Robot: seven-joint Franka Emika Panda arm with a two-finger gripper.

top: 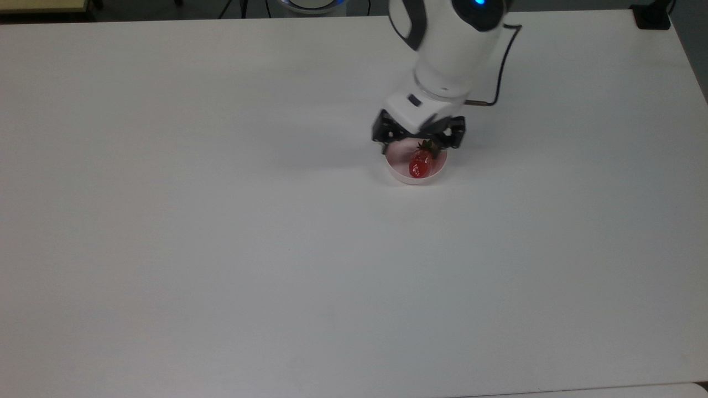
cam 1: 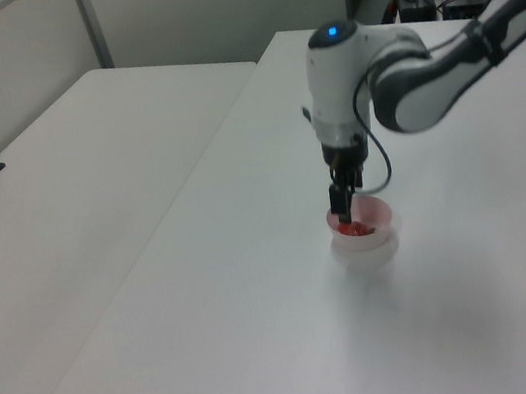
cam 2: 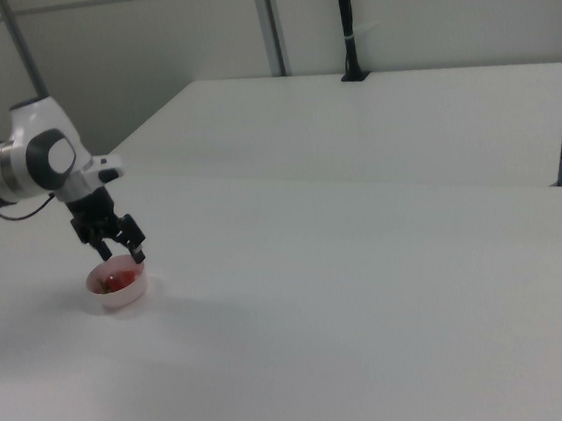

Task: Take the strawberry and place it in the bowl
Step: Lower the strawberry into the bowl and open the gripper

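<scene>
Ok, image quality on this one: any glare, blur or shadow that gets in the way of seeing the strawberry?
Top view: the strawberry carries a small white highlight, sharp enough to show its green cap; the arm throws a soft shadow on the table toward the top view's left. Left view: the pincer covers part of the bowl. Right view: the berry is a small red patch.

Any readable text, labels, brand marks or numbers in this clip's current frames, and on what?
None can be read. The bowl, the strawberry in it, the table and the open gripper carry no legible text. A small dark mark on the arm's white wrist housing is too small to read.
</scene>
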